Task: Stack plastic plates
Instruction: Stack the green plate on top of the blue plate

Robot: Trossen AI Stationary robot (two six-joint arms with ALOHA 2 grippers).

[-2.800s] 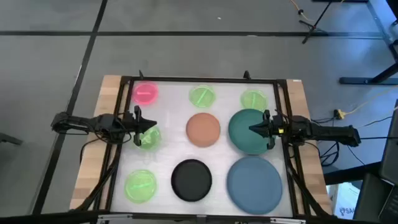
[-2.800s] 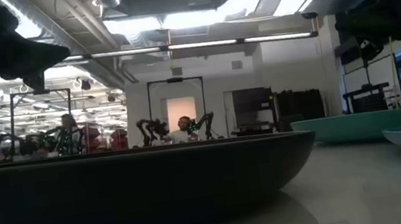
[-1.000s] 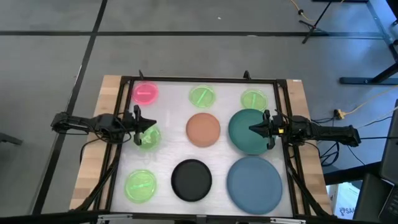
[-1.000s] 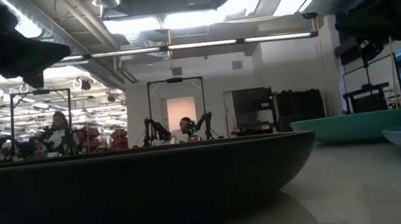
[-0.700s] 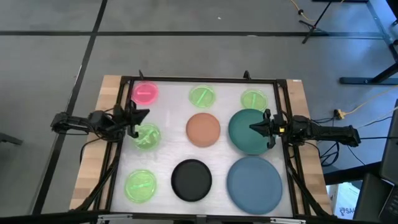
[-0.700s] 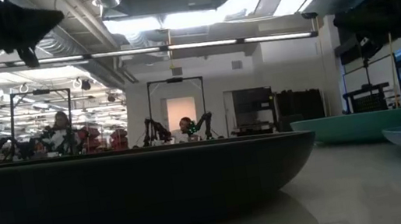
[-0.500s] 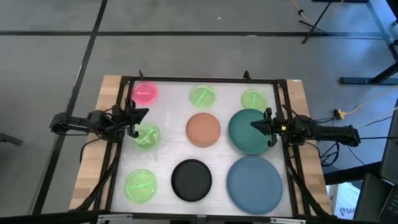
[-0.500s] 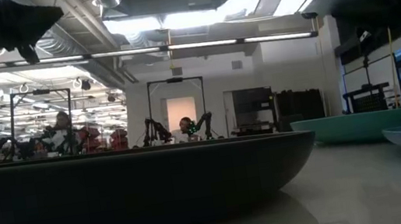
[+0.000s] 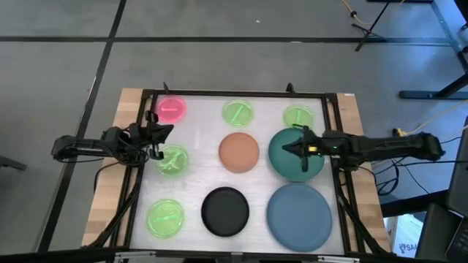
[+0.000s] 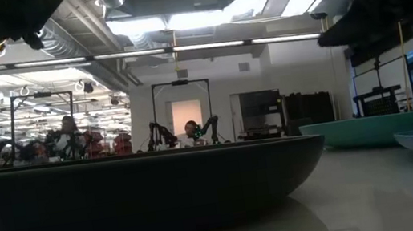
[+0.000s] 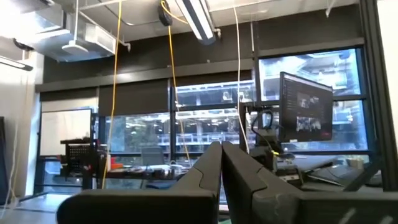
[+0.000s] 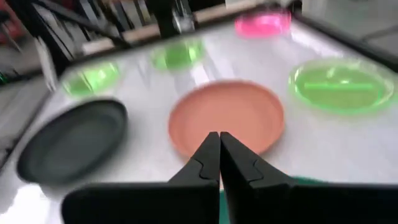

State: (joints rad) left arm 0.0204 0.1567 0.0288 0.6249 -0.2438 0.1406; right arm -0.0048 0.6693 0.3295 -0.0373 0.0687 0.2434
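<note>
Nine plates lie flat and apart on the white table. Along the far edge are a pink one (image 9: 170, 109) and two neon-green ones (image 9: 238, 112) (image 9: 297, 117). Two more neon-green ones lie at the left (image 9: 173, 159) (image 9: 166, 218). The orange-tan plate (image 9: 239, 151) is in the middle, the black one (image 9: 225, 210) near, the teal-green one (image 9: 296, 155) and the blue-grey one (image 9: 299, 216) on the right. My left gripper (image 9: 167, 134) is shut and raised beside a left green plate. My right gripper (image 12: 219, 138) is shut above the teal plate's left rim, pointing at the orange-tan plate (image 12: 227, 115).
A dark metal frame (image 9: 234, 93) borders the table, with wooden strips outside it. White table shows between the plates. In the low view the black plate (image 10: 137, 194) fills the foreground, and people sit in the room far behind.
My left gripper has risen and drawn back toward the table's left and far edge, off the green plate beside it. My right gripper has reached toward the table's left, across the teal-green plate toward the orange-tan one. Both stay shut. No plate has moved.
</note>
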